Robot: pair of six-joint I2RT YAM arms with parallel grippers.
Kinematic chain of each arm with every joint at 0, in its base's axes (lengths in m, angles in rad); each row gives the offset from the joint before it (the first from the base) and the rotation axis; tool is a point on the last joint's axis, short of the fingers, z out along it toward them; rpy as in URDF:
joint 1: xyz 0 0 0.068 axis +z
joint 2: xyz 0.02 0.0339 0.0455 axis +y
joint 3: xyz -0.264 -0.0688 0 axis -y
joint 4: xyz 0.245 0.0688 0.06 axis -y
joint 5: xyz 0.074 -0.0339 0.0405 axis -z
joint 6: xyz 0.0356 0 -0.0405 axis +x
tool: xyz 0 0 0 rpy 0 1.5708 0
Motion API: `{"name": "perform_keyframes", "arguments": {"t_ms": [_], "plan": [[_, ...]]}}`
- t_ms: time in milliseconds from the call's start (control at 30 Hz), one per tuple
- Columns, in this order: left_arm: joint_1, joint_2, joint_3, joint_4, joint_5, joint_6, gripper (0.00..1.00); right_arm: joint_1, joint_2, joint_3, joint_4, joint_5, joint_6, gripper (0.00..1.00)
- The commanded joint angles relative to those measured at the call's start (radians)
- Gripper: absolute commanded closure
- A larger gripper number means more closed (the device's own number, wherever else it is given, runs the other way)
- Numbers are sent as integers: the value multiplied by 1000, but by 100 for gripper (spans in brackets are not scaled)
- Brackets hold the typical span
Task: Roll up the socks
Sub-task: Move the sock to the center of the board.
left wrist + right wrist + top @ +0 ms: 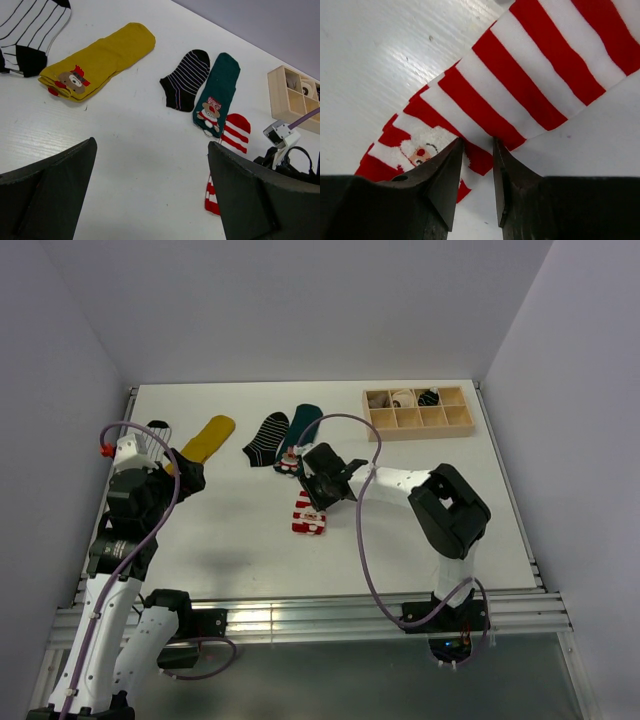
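Reaching for red-and-white sock [520, 75], right hand [477, 146] low, left hand [152, 147] wide.

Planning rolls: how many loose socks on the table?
5: white black-striped sock far left, yellow sock beside it, black striped sock, dark green sock centre, red-and-white sock nearest. Others may be hidden.
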Motion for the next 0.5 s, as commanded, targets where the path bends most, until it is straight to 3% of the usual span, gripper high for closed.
{"name": "perform_keyframes", "arguments": {"t_ms": [0,200,467], "plan": [[6,3,2,38,21,9,1,1,46,47,36,-20,175,63],[9,12,2,37,22,9,2,21,2,53,48,-53,371,61],[12,12,2,37,25,7,2,77,-251,-80,143,-66,80,46]]}}
